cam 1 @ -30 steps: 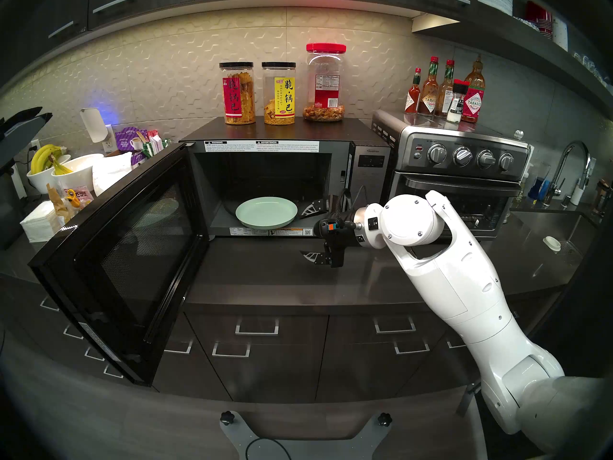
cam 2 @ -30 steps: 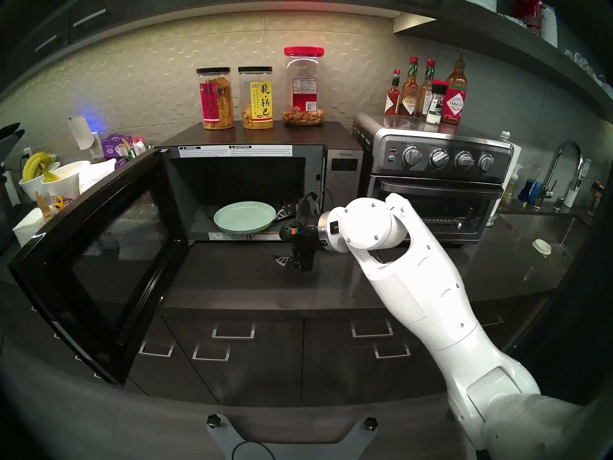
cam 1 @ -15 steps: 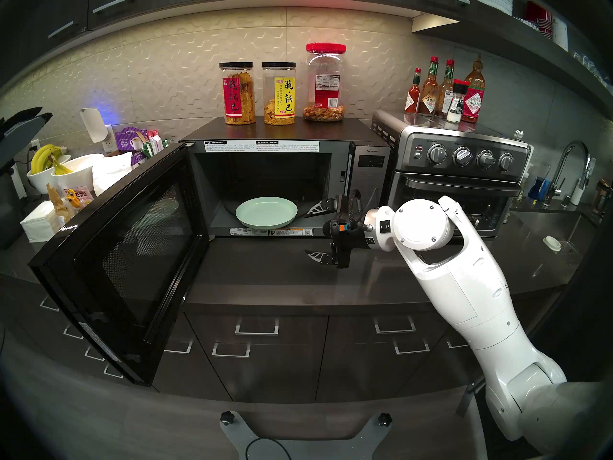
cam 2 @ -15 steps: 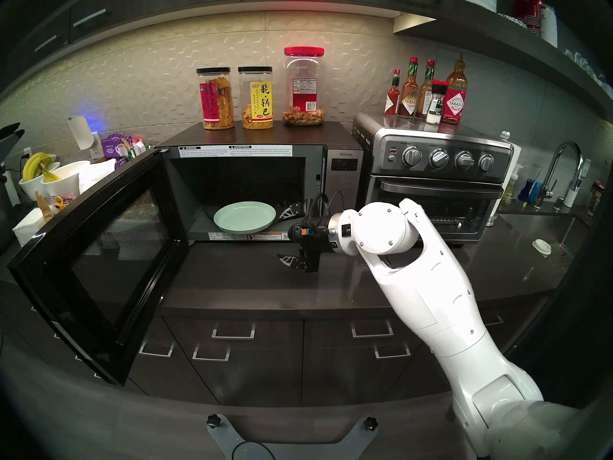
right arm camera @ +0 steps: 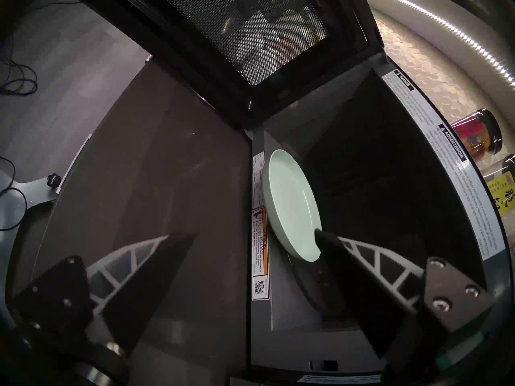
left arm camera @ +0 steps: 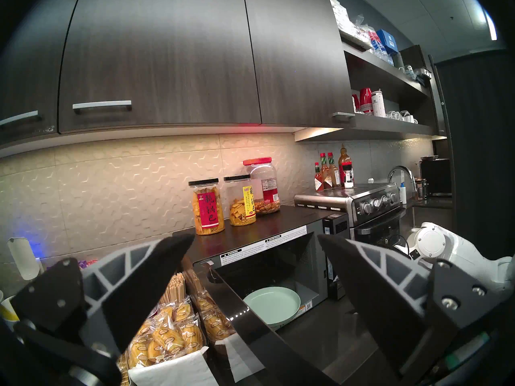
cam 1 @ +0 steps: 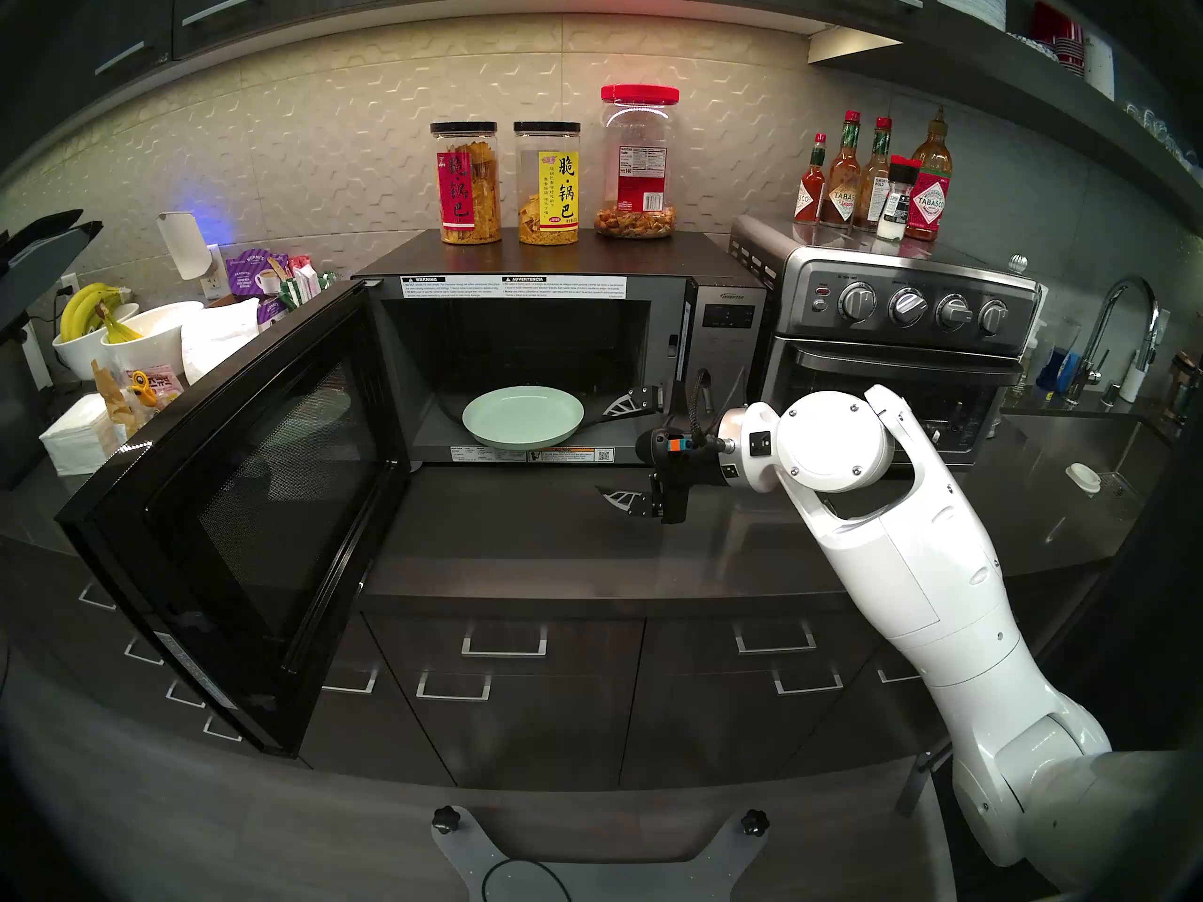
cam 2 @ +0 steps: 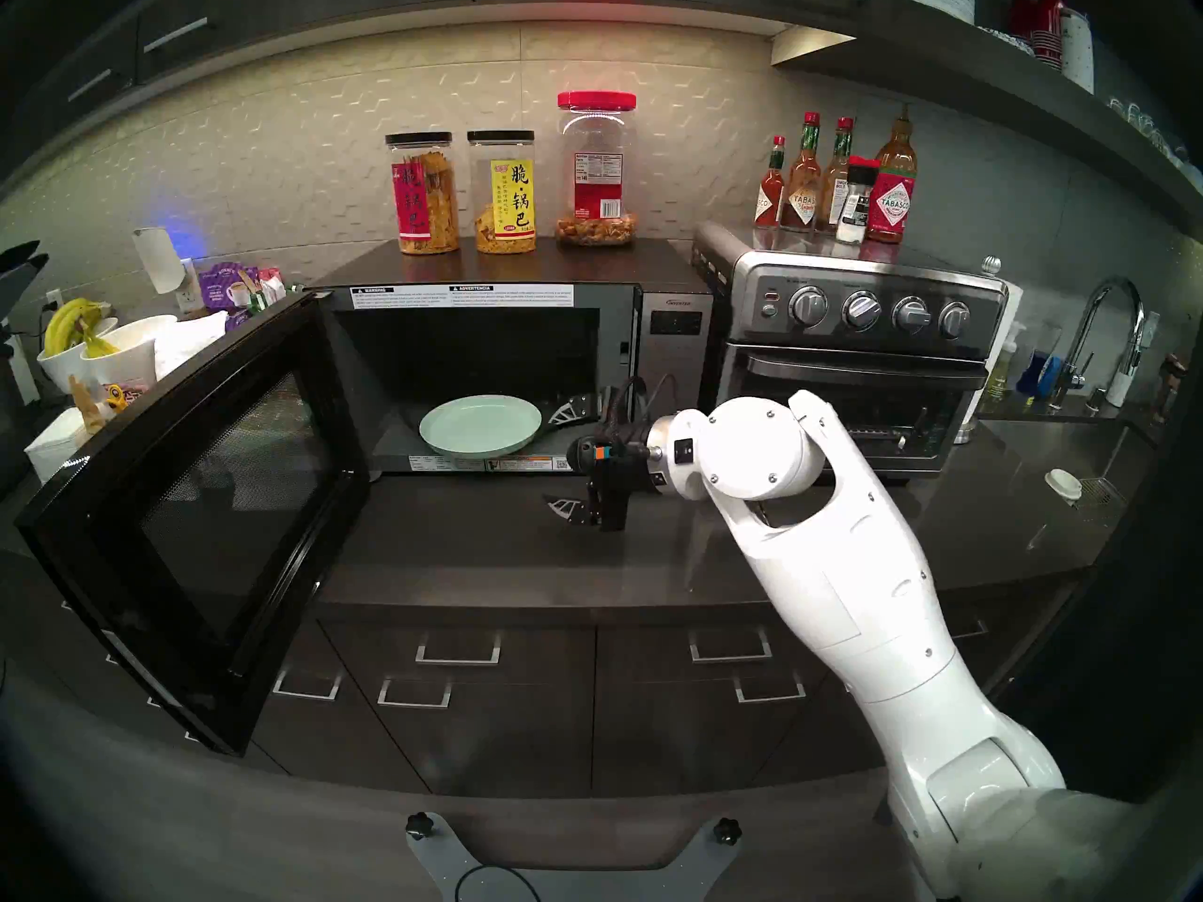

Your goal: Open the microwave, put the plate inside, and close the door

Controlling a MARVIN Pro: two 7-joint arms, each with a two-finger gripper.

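My right gripper (cam 1: 617,451) hangs over the dark counter (cam 1: 521,543) just in front of the microwave (cam 1: 726,324), fingers spread wide and empty, one low over the counter, the other reaching just inside the oven's right front corner beside the plate (cam 1: 523,416). My right arm bends in from the lower right, the wrist pointing left and a little downward. The door (cam 1: 215,490) stands swung wide on its left hinge, mesh window facing the cavity. The pale green plate lies flat and empty on the oven floor, near the front edge. In the right wrist view its rim sits just by my fingertip (right arm camera: 323,237); I cannot tell whether they touch. Strips on the oven's frame read "WARNING" and "ADVERTENCIA".

My left gripper (left arm camera: 255,242) is held low at the left, pointing about level toward the oven, fingers apart, holding nothing.

On top of the microwave stand three clear jars (cam 1: 548,181) of snacks, two with Chinese labels. On the toaster oven (cam 1: 905,347) stand Tabasco bottles (cam 1: 927,194).
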